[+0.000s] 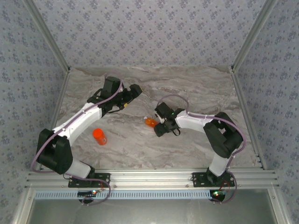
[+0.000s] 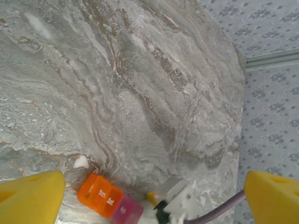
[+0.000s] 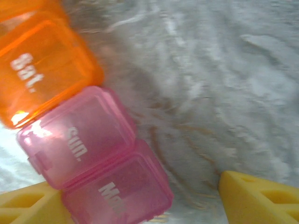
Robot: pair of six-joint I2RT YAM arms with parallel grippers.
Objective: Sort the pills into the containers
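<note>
Pill box (image 3: 79,135) is found on the desk (image 1: 196,88) near its middle, directly before the right claw (image 1: 160,129) but off toward one finger (image 3: 28,205) rather than centred. Its long axis is seen running slantwise away from that claw, pink cells nearest, orange cell farthest. Right claw is spread, nothing pinched. Left claw (image 1: 134,92) is spread wide, empty, set farther back and apart from the box. Right arm is judged nearer. A small white bit (image 2: 81,162), possibly a pill, is noted beside the orange end.
</note>
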